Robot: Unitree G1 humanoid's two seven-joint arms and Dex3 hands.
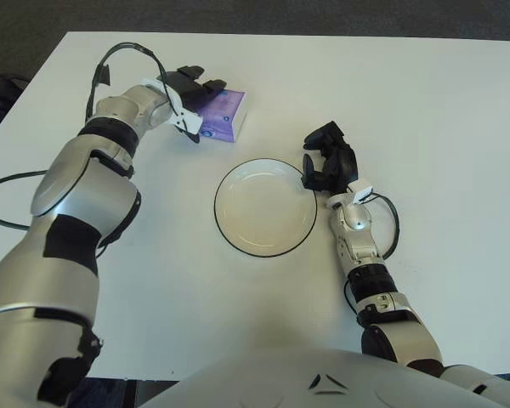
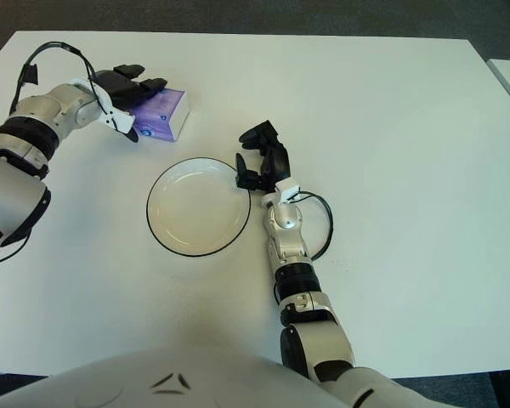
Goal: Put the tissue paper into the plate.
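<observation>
A purple tissue pack (image 1: 224, 116) lies flat on the white table (image 1: 425, 110), just beyond the plate's far left. My left hand (image 1: 192, 95) is at the pack's left end, its dark fingers stretched over the top and its thumb down along the near left edge, not clamped. The round white plate (image 1: 264, 209) with a thin black rim lies mid-table, nothing in it. Against the plate's right rim shows my right hand (image 1: 327, 158), idle, its fingers curled and holding nothing.
A black cable (image 1: 393, 228) loops on the table beside my right wrist. Another cable (image 1: 127, 51) arches above my left forearm. The table's far edge runs just behind the tissue pack.
</observation>
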